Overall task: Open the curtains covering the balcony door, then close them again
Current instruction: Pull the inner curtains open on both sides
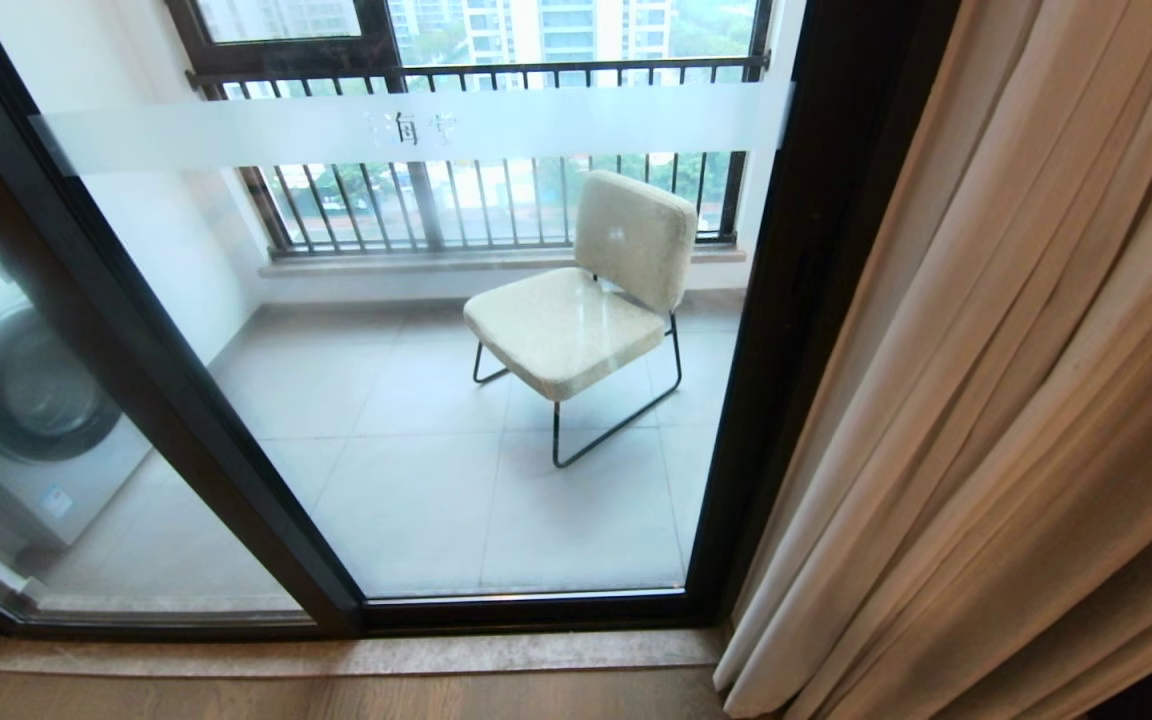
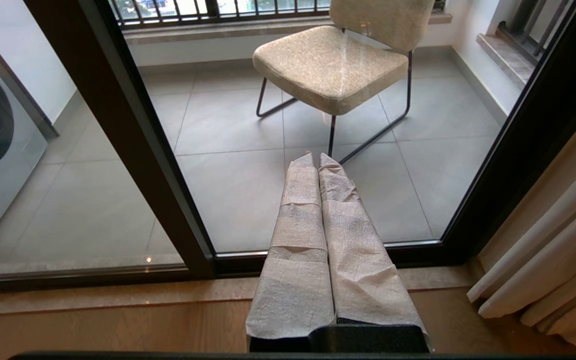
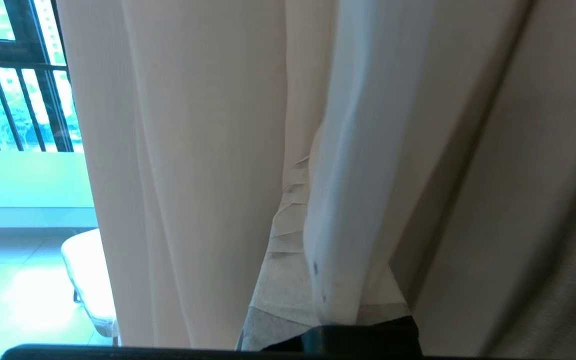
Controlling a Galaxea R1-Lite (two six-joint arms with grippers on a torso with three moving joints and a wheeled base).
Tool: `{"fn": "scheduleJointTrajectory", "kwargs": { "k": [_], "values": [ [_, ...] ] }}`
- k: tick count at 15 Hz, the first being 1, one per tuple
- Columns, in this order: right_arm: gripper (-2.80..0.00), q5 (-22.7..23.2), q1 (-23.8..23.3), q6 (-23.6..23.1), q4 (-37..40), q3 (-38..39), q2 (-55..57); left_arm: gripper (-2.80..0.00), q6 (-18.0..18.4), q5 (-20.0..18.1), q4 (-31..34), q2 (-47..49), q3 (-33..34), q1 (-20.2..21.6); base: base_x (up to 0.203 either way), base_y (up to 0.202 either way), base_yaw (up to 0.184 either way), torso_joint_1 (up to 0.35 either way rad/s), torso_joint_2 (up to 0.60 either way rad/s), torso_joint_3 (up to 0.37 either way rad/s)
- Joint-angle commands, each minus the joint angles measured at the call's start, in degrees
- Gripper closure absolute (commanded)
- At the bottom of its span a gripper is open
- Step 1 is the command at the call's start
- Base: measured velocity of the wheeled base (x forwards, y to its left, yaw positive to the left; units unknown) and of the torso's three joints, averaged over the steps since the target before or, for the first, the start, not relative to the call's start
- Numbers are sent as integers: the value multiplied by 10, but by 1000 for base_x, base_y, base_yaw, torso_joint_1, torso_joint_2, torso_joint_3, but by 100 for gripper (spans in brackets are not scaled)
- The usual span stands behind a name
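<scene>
- right gripper [image 3: 302,200]: nearest the lens in the right wrist view, taped fingers pressed together, pushed in among the curtain folds; a pale sheer fold drapes across one finger; whether any cloth is pinched between the fingers can't be told.
- curtains [image 1: 996,400]: beige pleated drapes bunched at the right side of the balcony door, hanging down to the wood floor [image 1: 336,695]; the glass is uncovered.
- left gripper [image 2: 318,165]: paper-wrapped fingers closed tip to tip, empty, pointing at the balcony door, held above the stone sill [image 2: 118,295], well apart from the curtains.
- neither arm shows in the head view.
- balcony door [image 1: 146,330]: dark thick frames, one upright left of centre, another right next to the curtains; frosted band [image 1: 416,128] with small characters crosses the glass high up.
- chair [image 1: 576,320]: cream padded seat on thin black legs, behind the balcony door, on the grey tiles, near the curtain-side frame.
- washing machine [image 1: 21,400]: white, round dark porthole, behind the balcony door's far left pane.
- railing [image 1: 496,170]: black bars beyond the chair, tall buildings and trees past it.
</scene>
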Motion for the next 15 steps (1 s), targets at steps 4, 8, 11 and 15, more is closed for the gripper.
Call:
{"fn": "scheduleJointTrajectory", "kwargs": {
  "k": [4, 8, 11, 15],
  "values": [
    [-280, 1, 0, 0, -2, 0, 1, 0, 0, 0, 0, 0, 0, 0, 0, 0, 0, 0, 0, 0],
    [-280, 1, 0, 0, 1, 2, -16, 0, 0, 0, 0, 0, 0, 0, 0, 0, 0, 0, 0, 0],
    [-280, 1, 0, -1, 7, 17, -47, 0, 0, 0, 0, 0, 0, 0, 0, 0, 0, 0, 0, 0],
    [-280, 1, 0, -17, 15, 85, -123, 0, 0, 0, 0, 0, 0, 0, 0, 0, 0, 0, 0, 0]
  ]
}}
